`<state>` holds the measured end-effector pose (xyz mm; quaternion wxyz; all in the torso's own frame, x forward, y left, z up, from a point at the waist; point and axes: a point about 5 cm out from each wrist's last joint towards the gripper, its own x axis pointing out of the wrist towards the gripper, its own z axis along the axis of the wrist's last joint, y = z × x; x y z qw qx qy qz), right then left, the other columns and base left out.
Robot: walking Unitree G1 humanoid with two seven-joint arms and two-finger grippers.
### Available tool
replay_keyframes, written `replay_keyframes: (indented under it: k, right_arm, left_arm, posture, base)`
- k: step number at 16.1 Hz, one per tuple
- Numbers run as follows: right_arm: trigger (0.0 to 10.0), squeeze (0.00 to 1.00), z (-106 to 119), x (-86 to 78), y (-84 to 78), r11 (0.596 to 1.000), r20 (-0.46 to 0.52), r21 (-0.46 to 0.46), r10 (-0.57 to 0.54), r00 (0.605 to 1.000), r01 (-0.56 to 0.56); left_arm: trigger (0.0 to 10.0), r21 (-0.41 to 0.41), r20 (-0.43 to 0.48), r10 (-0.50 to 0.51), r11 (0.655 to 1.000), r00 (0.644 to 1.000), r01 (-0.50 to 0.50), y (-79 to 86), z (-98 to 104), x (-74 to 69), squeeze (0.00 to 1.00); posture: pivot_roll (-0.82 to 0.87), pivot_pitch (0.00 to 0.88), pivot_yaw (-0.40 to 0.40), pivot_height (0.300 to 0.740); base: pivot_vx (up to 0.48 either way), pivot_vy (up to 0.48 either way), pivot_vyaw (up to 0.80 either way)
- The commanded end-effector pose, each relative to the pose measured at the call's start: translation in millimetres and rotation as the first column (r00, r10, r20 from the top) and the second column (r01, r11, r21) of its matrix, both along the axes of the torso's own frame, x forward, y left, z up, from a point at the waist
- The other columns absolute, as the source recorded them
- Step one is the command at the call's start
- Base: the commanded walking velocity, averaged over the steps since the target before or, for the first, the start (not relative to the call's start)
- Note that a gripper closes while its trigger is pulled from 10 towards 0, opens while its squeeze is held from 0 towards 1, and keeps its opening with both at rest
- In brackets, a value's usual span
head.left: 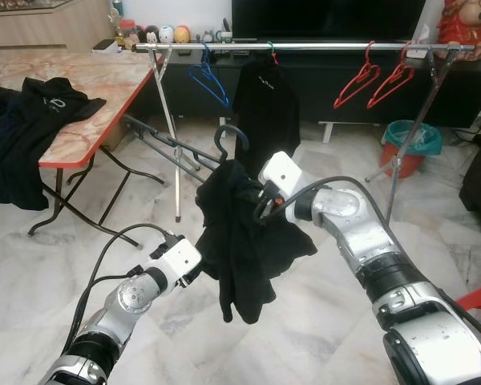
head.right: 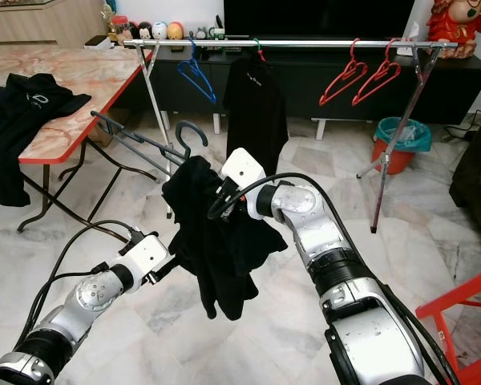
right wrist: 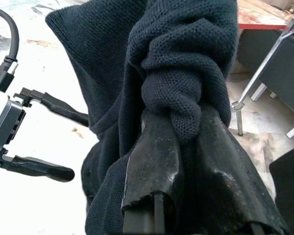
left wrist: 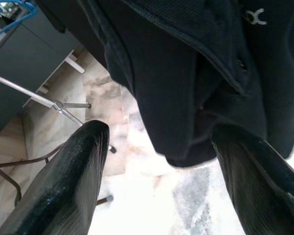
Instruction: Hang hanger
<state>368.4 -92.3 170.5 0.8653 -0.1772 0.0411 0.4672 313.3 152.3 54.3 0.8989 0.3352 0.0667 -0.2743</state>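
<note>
R pincer (right wrist: 186,147) clamps my black shirt (head.left: 240,233) on hanger (head.left: 228,140) | L pincer (right wrist: 44,137) wide, idle | rail (head.left: 305,47) at 12, hook up

Two silver metallic arms are seen, built from rounded, cast-looking segments with dark joint rings between them. The right silver arm (head.left: 369,241) is thicker near the shoulder, where a black band and small recessed bolts are visible. The left silver arm (head.left: 120,309) is slimmer, with a round joint cap marked by small screws. A white boxy wrist housing (head.right: 244,168) is fitted at the end of the right arm, and a like white block (head.left: 176,261) at the left. Black cables (head.left: 104,249) are looped from forearm to wrist on both arms. Long glossy black fingers (left wrist: 63,186), scuffed and rounded at the tips, are carried by the left gripper (right wrist: 44,137).
</note>
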Motion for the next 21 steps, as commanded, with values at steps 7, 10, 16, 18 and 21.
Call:
replay_keyframes:
  k: [7, 10, 16, 18, 21]
  right_arm:
    - [0.0, 0.00, 24.5, 3.7, 5.4, 1.000, 0.072, 0.015, 0.024, 0.997, -0.025]
    - [0.0, 0.00, 24.5, 3.3, 6.8, 0.999, 0.073, 0.013, 0.029, 0.997, -0.030]
    - [0.0, 0.00, 24.1, 2.7, 9.0, 0.999, 0.069, 0.009, 0.044, 0.997, -0.045]
    - [0.0, 0.00, 24.5, 2.3, 9.6, 0.999, 0.068, 0.009, 0.050, 0.996, -0.050]
    - [0.0, 0.00, 23.2, 1.7, 9.8, 0.999, 0.064, 0.006, 0.054, 0.997, -0.054]
  left_arm:
    - [10.0, 0.121, 0.037, -0.026, 0.992, 0.999, 0.021, 2.9, -3.7, 0.3, 0.00]
    - [10.0, 0.130, 0.037, -0.031, 0.991, 0.999, 0.026, 2.1, -5.1, -0.6, 0.00]
    - [10.0, 0.194, 0.048, -0.067, 0.979, 0.997, 0.057, -1.3, -6.3, -0.5, 0.00]
    - [10.0, 0.226, 0.058, -0.064, 0.973, 0.996, 0.050, -0.7, -7.7, -0.3, 0.00]
    - [10.0, 0.271, 0.064, -0.052, 0.962, 0.997, 0.032, 0.0, -12.0, -0.5, 0.00]
  posture:
    - [-0.04, 0.000, 0.026, 0.719]
    - [-0.04, 0.000, 0.026, 0.719]
    - [-0.04, 0.000, 0.026, 0.719]
    - [-0.04, 0.000, 0.026, 0.719]
    - [-0.04, 0.000, 0.027, 0.719]
  base:
    - [0.000, 0.000, 0.00]
    - [0.000, 0.000, 0.00]
    - [0.000, 0.000, 0.00]
    - [0.000, 0.000, 0.00]
    - [0.000, 0.000, 0.00]
